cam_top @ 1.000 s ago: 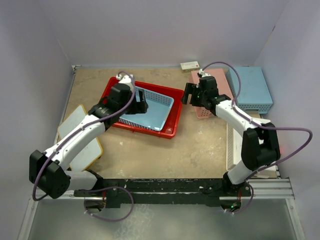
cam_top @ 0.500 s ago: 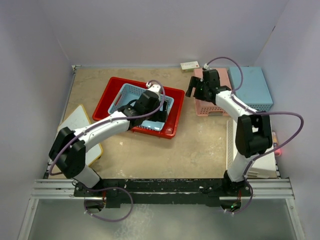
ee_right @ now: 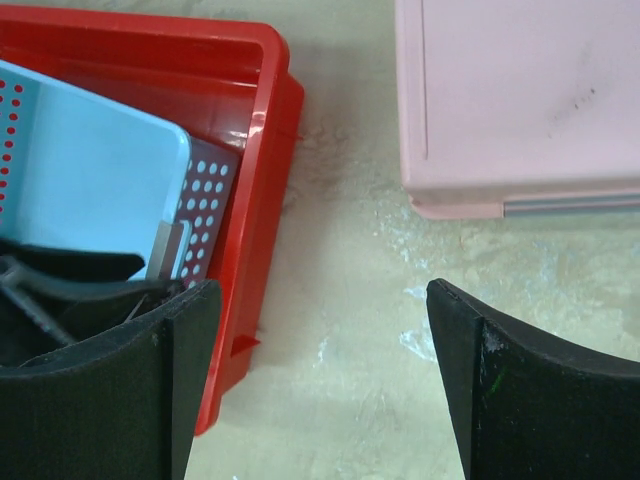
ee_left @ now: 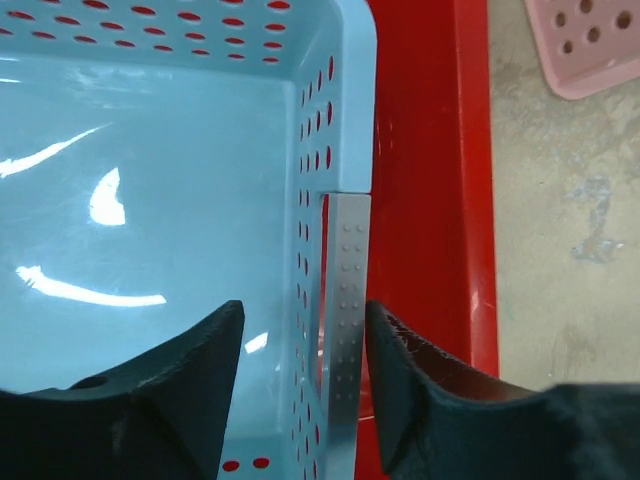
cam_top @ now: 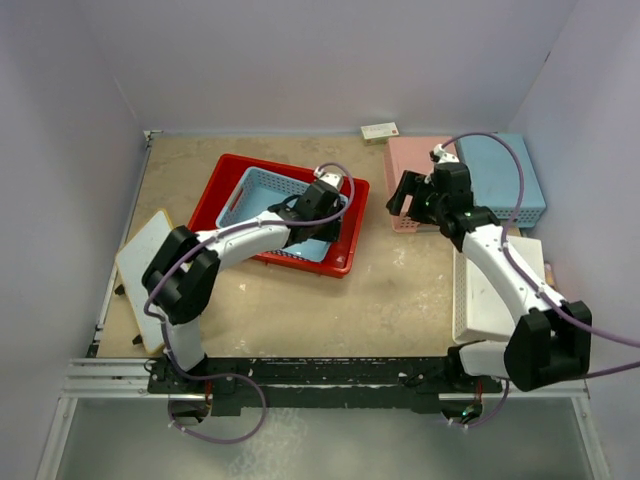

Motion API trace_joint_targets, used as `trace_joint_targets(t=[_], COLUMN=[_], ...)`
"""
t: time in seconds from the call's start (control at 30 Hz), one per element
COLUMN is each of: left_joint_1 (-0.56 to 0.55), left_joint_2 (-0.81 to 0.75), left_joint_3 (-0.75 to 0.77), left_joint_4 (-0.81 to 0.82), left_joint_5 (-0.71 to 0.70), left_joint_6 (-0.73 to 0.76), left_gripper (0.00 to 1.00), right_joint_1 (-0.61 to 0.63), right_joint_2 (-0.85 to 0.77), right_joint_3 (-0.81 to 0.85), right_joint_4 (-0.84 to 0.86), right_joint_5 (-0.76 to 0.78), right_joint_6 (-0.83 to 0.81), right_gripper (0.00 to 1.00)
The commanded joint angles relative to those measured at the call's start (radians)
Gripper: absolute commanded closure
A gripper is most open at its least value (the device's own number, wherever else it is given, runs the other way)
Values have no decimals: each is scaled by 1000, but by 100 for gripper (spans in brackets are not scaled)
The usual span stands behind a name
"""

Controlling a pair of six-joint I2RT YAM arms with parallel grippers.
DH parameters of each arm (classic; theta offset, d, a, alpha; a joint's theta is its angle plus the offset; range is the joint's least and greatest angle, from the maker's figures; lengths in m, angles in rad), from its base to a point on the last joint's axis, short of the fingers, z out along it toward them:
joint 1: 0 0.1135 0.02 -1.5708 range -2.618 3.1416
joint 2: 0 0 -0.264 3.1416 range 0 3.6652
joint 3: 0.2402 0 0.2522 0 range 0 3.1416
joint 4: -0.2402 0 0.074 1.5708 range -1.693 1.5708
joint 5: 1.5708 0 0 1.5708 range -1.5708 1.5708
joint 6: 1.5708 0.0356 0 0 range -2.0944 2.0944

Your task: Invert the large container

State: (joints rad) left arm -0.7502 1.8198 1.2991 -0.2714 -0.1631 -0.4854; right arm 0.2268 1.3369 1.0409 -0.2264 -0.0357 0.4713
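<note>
Cradling perforated basket [ee_left: 150,200]: glossy red tray [ee_left: 430,200]

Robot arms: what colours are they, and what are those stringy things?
The left arm and right arm are white tubes with chunky black joints. Thin purple cables loop along them. The left gripper and right gripper each have two black fingers.

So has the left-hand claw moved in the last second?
Yes. The left gripper has shifted rightward over the large container, from around its middle to the blue basket's right wall.
</note>
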Motion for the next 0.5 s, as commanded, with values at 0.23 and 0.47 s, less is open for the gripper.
trace_joint_targets(t=[0.23, 0.47], left_joint_1=[-12, -11], left_joint_2=[-71, -276], left_joint_3=[171, 282], left_joint_4=[-96, -142], left_joint_5=[-105, -59], left_joint_6=[78, 73], left_gripper=[100, 100], right_joint_1=[-4, -4], right_joint_2=[-145, -176], right_joint_3=[44, 91], right_joint_4=[-71, -42], right_joint_5=[64, -35], right_joint_6=[-19, 6], right_gripper=[15, 15])
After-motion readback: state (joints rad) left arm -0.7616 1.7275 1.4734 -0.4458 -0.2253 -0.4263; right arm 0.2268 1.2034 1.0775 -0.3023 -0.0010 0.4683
